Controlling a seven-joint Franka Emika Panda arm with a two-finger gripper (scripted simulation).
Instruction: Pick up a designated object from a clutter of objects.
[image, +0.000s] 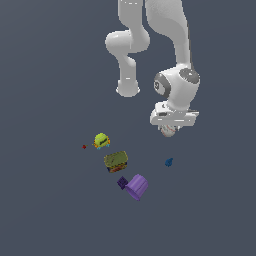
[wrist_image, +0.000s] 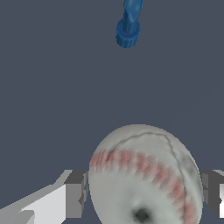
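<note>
The designated object, a white-grey baseball (wrist_image: 144, 175) with red stitching, sits between my gripper's (wrist_image: 144, 194) two dark fingers (wrist_image: 75, 192), which press on its two sides. In the exterior view the baseball (image: 169, 131) peeks out just under my gripper (image: 169, 129), on the exterior view's right of the clutter of objects. That clutter holds a yellow-green toy (image: 101, 141), an olive-brown box (image: 116, 161), a purple cup (image: 137, 187) lying on its side, a dark purple cube (image: 122, 182), a small blue piece (image: 169, 162) and a tiny red dot (image: 84, 146).
The blue piece (wrist_image: 128, 26) lies a short way beyond the ball in the wrist view. The arm's white links (image: 150, 35) rise behind the gripper. All items lie on a flat dark grey floor (image: 50, 210).
</note>
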